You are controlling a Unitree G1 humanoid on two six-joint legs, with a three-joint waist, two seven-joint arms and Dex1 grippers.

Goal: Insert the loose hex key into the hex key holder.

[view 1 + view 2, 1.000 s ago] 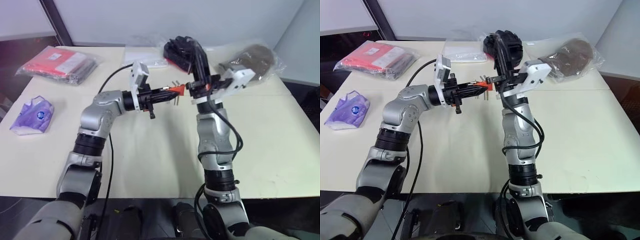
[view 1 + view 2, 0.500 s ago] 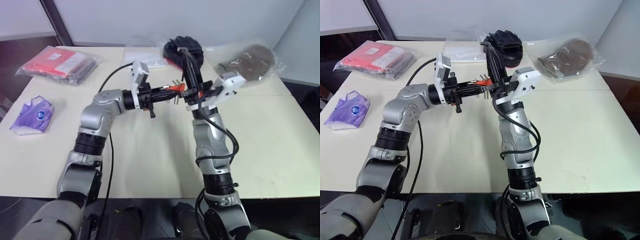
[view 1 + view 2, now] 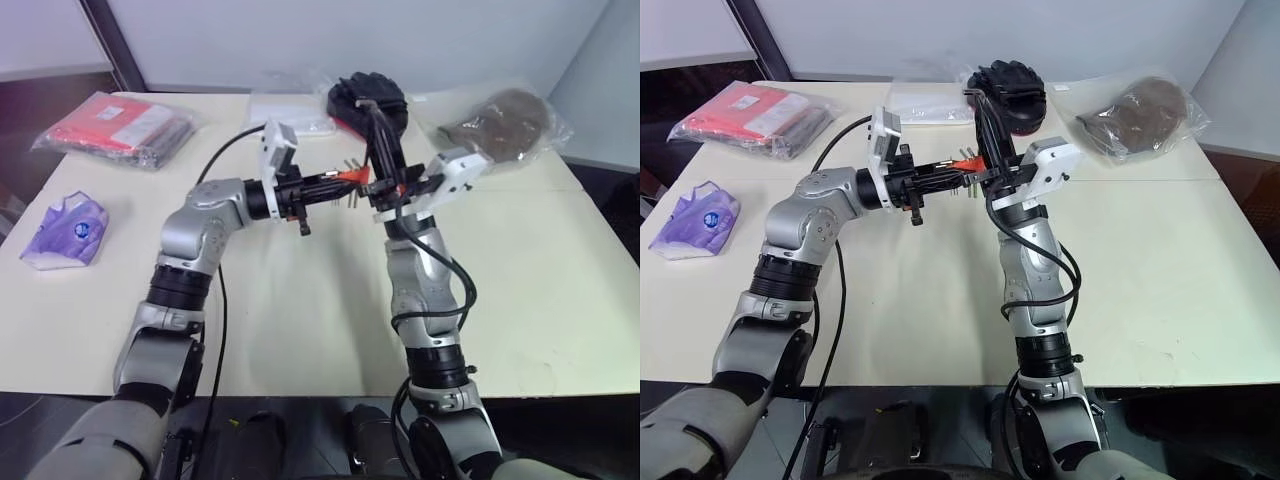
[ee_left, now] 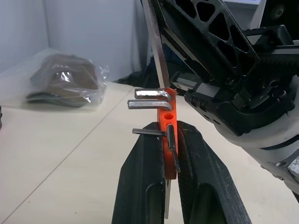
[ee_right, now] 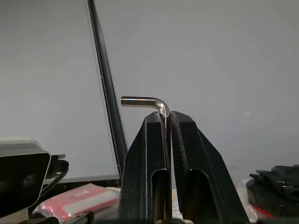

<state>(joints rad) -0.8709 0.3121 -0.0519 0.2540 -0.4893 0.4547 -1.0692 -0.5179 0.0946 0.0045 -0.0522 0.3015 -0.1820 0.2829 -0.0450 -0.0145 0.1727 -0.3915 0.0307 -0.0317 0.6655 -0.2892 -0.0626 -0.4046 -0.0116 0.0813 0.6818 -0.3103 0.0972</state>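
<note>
Loose hex key (image 5: 142, 101) now against hex key holder (image 4: 166, 115); right end effector (image 5: 167, 122) shifted left.

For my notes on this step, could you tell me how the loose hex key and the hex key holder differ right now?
The loose hex key is one bare grey L-shaped rod; the hex key holder is an orange-red block carrying several keys. The right gripper pinches the key's shaft, its bent end sticking out above; the left gripper clamps the holder's body. Both are gripped above the table.
</note>
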